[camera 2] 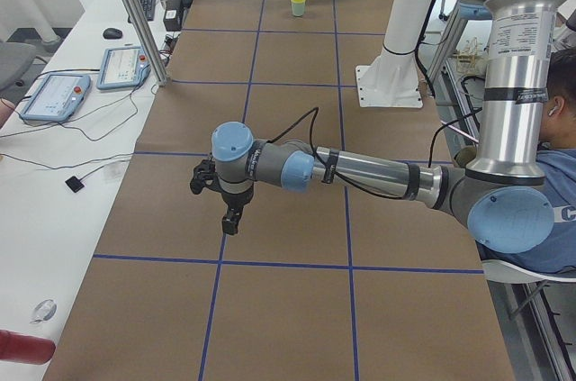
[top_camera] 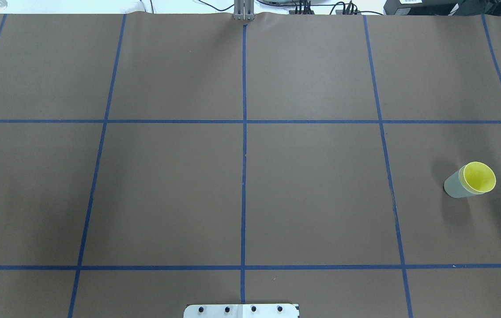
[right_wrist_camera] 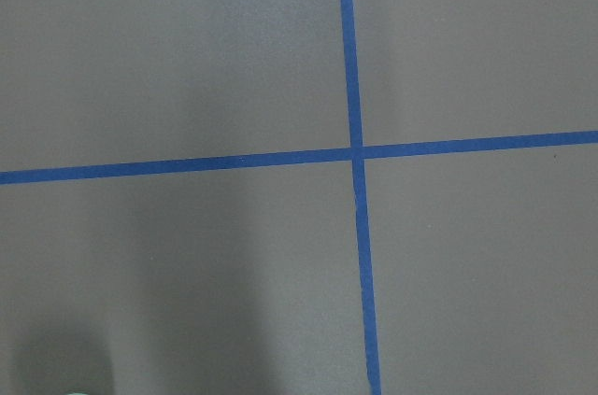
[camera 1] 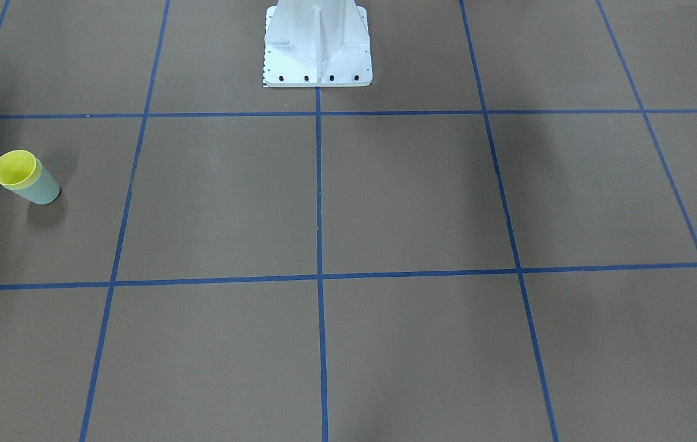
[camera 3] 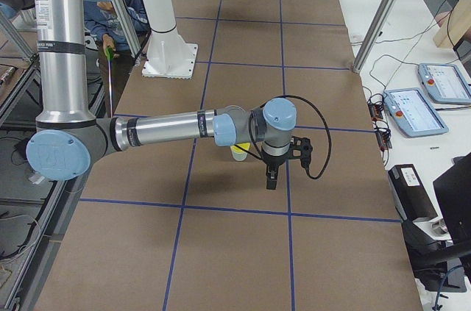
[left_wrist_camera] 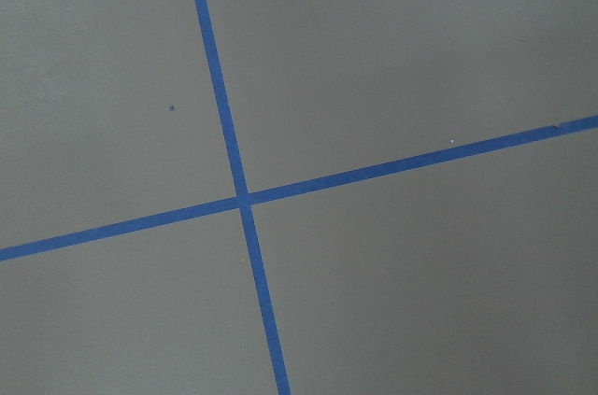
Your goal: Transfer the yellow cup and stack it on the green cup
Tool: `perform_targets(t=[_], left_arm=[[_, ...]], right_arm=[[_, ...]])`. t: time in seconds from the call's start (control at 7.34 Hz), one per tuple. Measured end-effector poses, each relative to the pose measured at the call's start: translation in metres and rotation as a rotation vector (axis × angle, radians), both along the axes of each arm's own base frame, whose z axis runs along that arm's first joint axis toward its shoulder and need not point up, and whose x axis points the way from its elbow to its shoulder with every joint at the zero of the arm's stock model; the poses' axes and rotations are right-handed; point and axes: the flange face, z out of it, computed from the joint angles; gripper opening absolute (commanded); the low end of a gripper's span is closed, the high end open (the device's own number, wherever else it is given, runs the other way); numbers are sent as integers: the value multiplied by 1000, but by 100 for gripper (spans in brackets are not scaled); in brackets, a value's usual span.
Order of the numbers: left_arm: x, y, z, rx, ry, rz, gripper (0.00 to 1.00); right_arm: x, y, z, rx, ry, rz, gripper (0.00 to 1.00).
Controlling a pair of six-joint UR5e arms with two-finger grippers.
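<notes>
Overhead cam: brown bench (top_camera: 312, 190) fills the shot, blue tape (top_camera: 243, 176) marking a grid of big squares. Far right, mid row: the yellow cup (top_camera: 480, 177) sits nested inside the green cup (top_camera: 453, 186), mouth up, yellow rim proud of the green one. The pair is inside its square, clear of the tape lines, w/ a soft shadow on the bench beside it. Bottom centre: white base plate (top_camera: 241, 310) w/ four dark bolts. Top centre, at the bench's far edge: thin metal post (top_camera: 244, 11). Behind that edge, cables (top_camera: 303, 6) and a black box (top_camera: 418, 6).

Upper cup (top_camera: 479, 177) sits in lower cup (top_camera: 453, 186), at table's (top_camera: 250, 194) right end
</notes>
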Motion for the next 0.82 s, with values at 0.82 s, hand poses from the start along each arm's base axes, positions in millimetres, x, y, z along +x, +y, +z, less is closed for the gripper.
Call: perform_targets(t=[0.82], left_arm=[[1,0,4,-15,-1,1,100]], right_arm=[[0,1,-13,19,-2,1,100]])
